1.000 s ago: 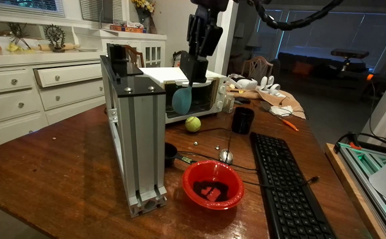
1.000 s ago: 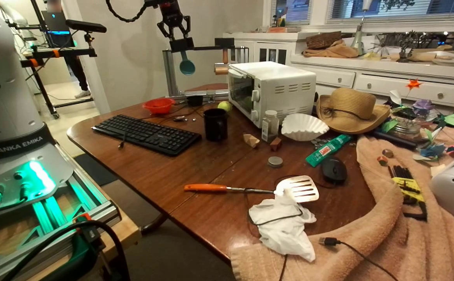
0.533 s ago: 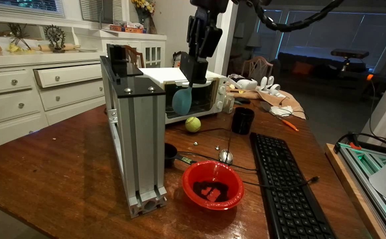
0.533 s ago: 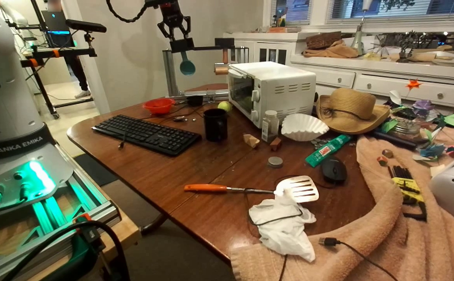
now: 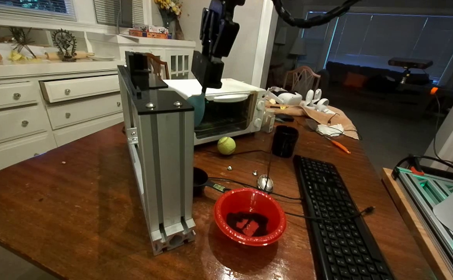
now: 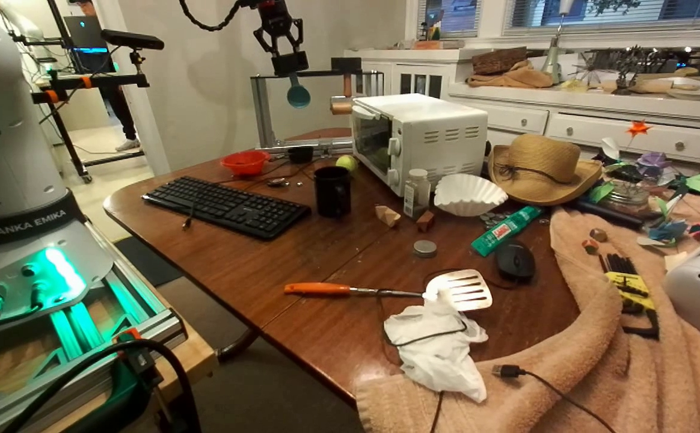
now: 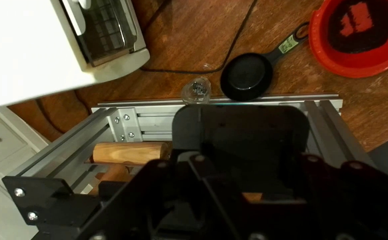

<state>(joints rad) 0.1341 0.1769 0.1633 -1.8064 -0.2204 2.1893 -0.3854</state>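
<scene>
At the upper middle of both exterior views, the gripper [image 6: 290,59] looks clamped on a black block [image 5: 206,72], though from here the dark parts blur together; right beneath it hangs the blue scoop [image 6: 298,96], well above the table [image 6: 266,264].

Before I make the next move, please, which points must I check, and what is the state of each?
1. Gripper closed on black block: ok, it looks clamped.
2. Blue spoon off the table: ok, in both exterior views.
3. Spoon clear of metal frame: cannot tell; the frame hides part of it in an exterior view.
4. Red bowl upright: ok, something dark inside.
5. Space beside this bowl free: not ok; handle of black pan comes right up to it.
</scene>
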